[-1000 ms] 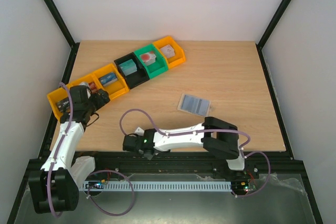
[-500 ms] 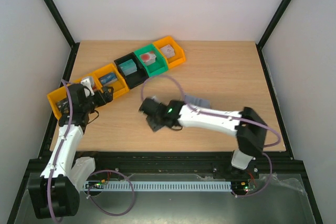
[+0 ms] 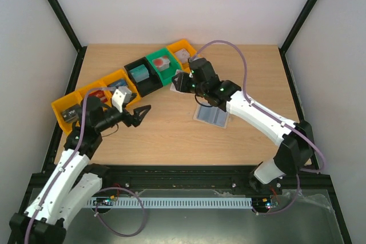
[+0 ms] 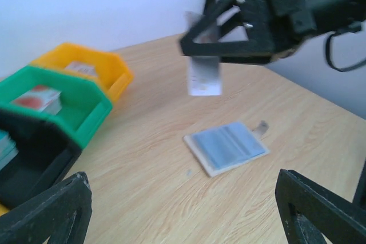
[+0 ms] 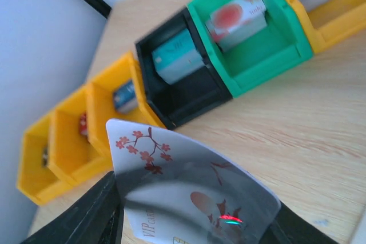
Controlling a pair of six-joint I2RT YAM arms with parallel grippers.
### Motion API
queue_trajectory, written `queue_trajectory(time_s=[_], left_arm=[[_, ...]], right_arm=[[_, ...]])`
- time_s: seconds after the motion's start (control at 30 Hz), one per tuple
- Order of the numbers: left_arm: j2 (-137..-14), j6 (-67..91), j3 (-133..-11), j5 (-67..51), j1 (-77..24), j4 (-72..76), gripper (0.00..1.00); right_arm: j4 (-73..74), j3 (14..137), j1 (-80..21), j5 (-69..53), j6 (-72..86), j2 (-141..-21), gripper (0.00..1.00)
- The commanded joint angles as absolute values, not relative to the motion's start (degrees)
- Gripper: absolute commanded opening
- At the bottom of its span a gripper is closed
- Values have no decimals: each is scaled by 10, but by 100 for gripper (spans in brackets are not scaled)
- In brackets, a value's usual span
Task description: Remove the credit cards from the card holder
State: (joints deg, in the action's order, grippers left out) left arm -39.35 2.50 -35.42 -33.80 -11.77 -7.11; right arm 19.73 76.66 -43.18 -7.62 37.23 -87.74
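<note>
R hand [image 3: 180,80] holds credit card [image 5: 183,190] up; card holder [image 3: 211,114] lies open.

- Bright, even light; shadows on the table [image 3: 257,78] are faint and soft.
- Left wrist view: card [image 4: 204,75] smeared by motion blur.
- Right wrist view: grey sheen on the card, bins [image 5: 263,61] slightly soft.

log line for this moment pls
right gripper: shut on card, in air | left gripper: open, empty | card holder: open on table

Credit card [image 5: 183,190], lower edge off-frame
</note>
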Motion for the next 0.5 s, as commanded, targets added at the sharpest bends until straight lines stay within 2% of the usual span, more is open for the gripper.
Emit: queue_trajectory(time_s=[0.0, 0.07, 0.2, 0.47], left_arm=[[-405, 24, -356, -255, -195, 34, 89], [-430, 47, -368, -220, -227, 80, 89], [-498, 46, -401, -242, -266, 135, 89], [-593, 117, -456, -186, -273, 248, 86]], right_arm=[[127, 783, -432, -57, 426, -840, 40], [116, 784, -431, -45, 438, -833, 39], [92, 788, -425, -39, 456, -828, 38], [71, 830, -419, -87, 471, -828, 38]])
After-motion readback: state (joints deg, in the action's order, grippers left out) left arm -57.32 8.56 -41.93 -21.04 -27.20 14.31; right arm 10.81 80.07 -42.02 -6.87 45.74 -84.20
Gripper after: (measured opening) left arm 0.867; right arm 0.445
